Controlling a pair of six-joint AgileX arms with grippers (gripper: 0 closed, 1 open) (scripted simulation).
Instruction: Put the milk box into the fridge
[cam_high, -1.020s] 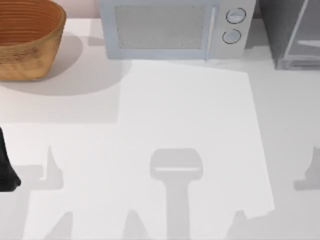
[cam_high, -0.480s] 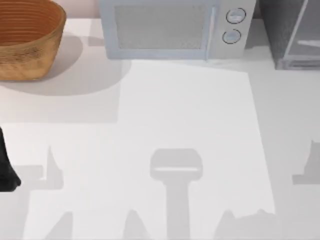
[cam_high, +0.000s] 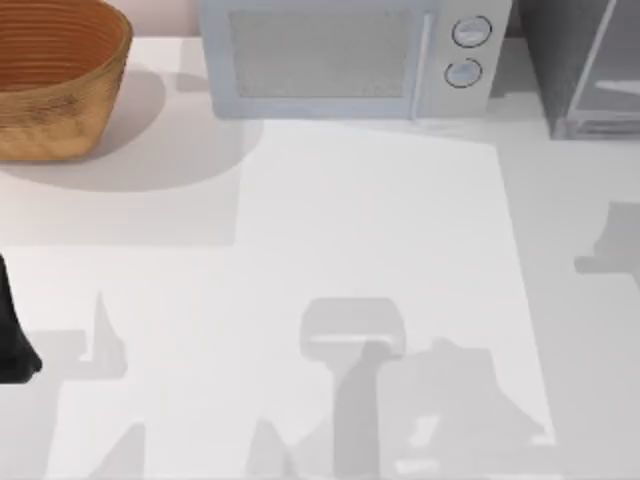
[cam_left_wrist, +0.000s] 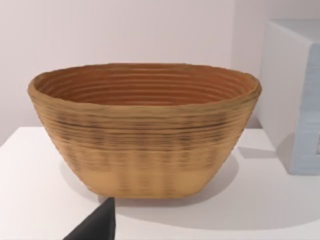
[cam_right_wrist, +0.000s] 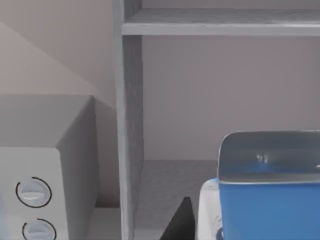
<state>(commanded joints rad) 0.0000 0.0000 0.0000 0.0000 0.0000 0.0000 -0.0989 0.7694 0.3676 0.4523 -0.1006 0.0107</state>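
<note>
Milk box (cam_right_wrist: 267, 192) sits close before the right wrist camera, facing the fridge (cam_right_wrist: 131, 120) with its open shelf; whether either gripper is spread or pinching cannot be told.

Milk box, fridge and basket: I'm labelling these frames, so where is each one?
milk box (cam_right_wrist: 267, 200), right wrist view, on its blue upper part.
fridge (cam_right_wrist: 131, 115), right wrist view, on the grey upright side wall.
basket (cam_left_wrist: 145, 145), left wrist view, on its woven outer wall.
</note>
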